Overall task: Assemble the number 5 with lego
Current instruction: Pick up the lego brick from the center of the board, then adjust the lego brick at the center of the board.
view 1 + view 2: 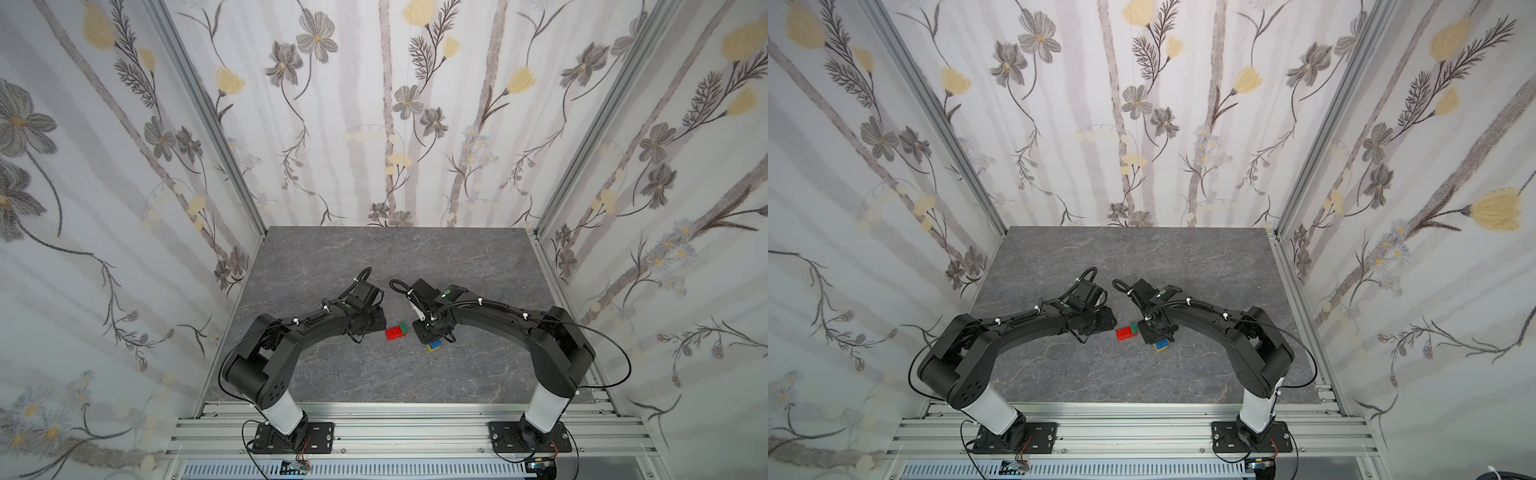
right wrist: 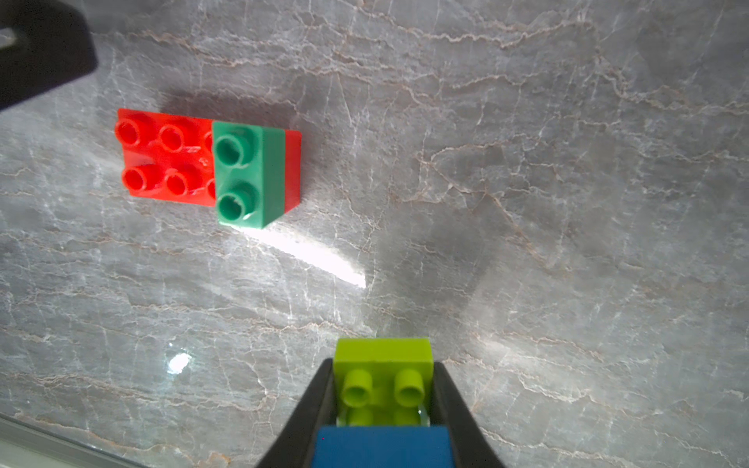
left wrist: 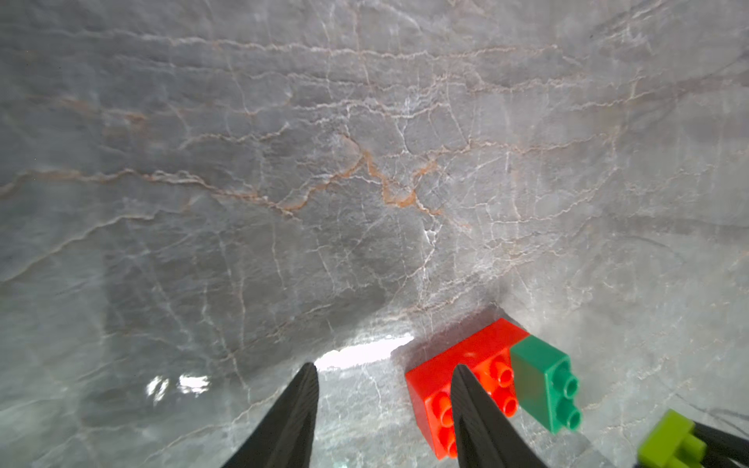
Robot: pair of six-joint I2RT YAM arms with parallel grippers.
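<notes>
Slippage worries me: my right fingers (image 2: 383, 409) clamp the lime-green brick (image 2: 383, 360) stack, my left fingers (image 3: 385, 409) stand half-open and empty beside the red brick (image 3: 458, 364) mid-bench, risking a nudge.

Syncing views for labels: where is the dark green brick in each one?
Top views: dark green brick mid-table, between the arms.
Left wrist: low, near the edge.
Right wrist: upper area.
Shared landmark: it sits on the red brick.

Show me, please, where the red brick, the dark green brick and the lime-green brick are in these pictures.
red brick (image 2: 162, 160): right wrist view, on its studded top.
dark green brick (image 2: 237, 174): right wrist view, on its studded top, between the studs.
lime-green brick (image 2: 383, 352): right wrist view, on its end face.
</notes>
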